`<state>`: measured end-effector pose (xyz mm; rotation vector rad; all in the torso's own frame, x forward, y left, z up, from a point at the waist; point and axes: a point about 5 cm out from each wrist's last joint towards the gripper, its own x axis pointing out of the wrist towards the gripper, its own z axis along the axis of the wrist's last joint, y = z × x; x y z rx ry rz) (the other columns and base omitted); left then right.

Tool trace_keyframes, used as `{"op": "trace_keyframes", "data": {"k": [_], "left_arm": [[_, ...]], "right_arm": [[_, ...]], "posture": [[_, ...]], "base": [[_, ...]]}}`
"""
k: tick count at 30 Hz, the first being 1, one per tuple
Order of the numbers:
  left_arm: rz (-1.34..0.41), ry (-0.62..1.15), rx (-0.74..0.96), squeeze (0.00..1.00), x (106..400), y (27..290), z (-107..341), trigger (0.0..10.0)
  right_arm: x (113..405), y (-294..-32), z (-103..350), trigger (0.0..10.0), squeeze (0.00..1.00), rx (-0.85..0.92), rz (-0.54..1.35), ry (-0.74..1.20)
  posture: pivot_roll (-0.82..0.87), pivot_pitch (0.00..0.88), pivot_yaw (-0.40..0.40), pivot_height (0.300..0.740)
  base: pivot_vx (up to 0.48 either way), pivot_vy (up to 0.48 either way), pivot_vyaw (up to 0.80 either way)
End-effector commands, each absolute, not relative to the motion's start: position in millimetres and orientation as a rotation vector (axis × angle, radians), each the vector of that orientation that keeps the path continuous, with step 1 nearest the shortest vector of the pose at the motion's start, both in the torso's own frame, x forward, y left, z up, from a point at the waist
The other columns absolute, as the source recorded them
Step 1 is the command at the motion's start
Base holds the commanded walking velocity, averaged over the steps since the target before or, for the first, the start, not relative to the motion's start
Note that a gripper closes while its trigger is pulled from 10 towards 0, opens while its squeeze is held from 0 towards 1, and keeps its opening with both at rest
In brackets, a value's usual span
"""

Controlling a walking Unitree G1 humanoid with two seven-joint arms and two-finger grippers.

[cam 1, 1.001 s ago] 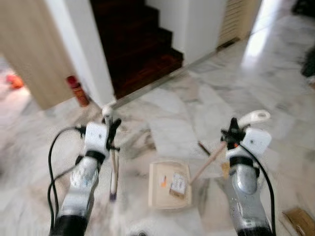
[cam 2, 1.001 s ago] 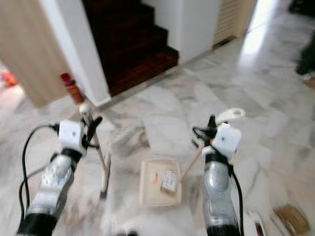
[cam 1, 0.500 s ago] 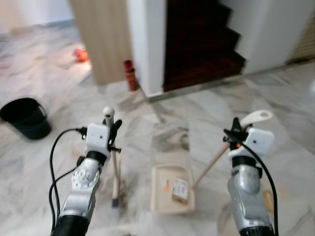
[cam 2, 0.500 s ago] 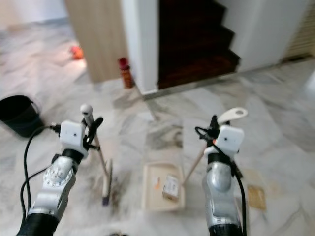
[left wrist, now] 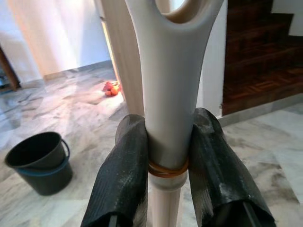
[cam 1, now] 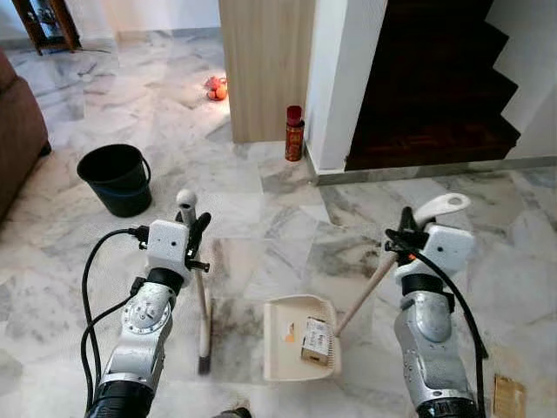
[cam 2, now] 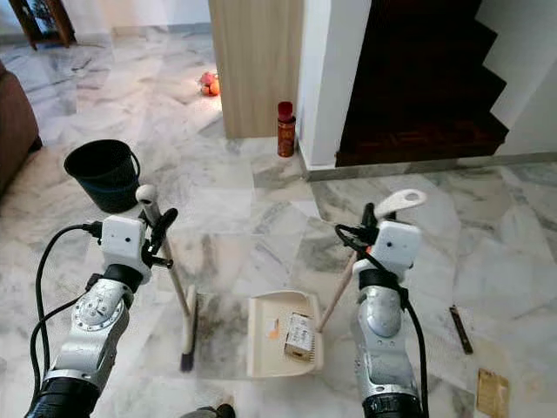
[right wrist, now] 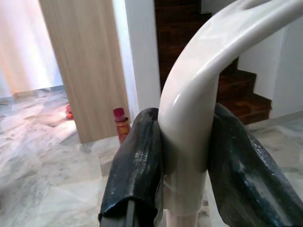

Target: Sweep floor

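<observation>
My left gripper (cam 1: 193,233) is shut on the white top of a broom handle (cam 1: 202,296), and the brush head (cam 1: 204,357) rests on the marble floor. In the left wrist view both fingers (left wrist: 124,161) press the handle (left wrist: 170,71). My right gripper (cam 1: 407,239) is shut on the dustpan's long handle (cam 1: 365,292), just below its white loop grip (cam 1: 439,207). The cream dustpan (cam 1: 283,361) lies on the floor between my arms. It holds a small box (cam 1: 317,340) and an orange scrap. The right wrist view shows the fingers (right wrist: 137,156) clamped around that grip (right wrist: 199,80).
A black bucket (cam 1: 115,178) stands on the floor ahead to the left. A red bottle (cam 1: 295,133) stands by the wooden panel and white wall. Dark stairs (cam 1: 435,96) rise at the right. A brown sofa edge (cam 1: 13,131) is far left. A brown scrap (cam 1: 508,394) lies at the lower right.
The camera has swung left, bringing the bucket and sofa into view and the picture has sharpened. Both grippers keep their hold, and broom and dustpan sit the same relative to my arms.
</observation>
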<state>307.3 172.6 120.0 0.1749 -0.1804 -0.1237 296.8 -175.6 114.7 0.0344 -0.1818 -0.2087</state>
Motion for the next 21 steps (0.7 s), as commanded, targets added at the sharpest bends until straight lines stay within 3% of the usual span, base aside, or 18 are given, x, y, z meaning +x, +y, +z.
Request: {"op": "trace_keyframes", "data": {"k": [1,21], "left_arm": [[-0.132,-0.233,0.192,0.00,309.8,171.4,132.1,10.0],[-0.148,-0.213,0.171,0.00,313.5,170.2,130.1,10.0]], "right_arm": [[298.7,-176.8,125.5,10.0,0.00,0.043,-0.212,-0.229],[298.3,-174.4,125.7,10.0,0.00,0.051,-0.213,-0.225]], "posture": [[-0.06,0.069,0.012,0.740],[-0.09,0.061,0.042,0.740]], "base": [[0.000,0.000,0.00],[0.000,0.000,0.00]]}}
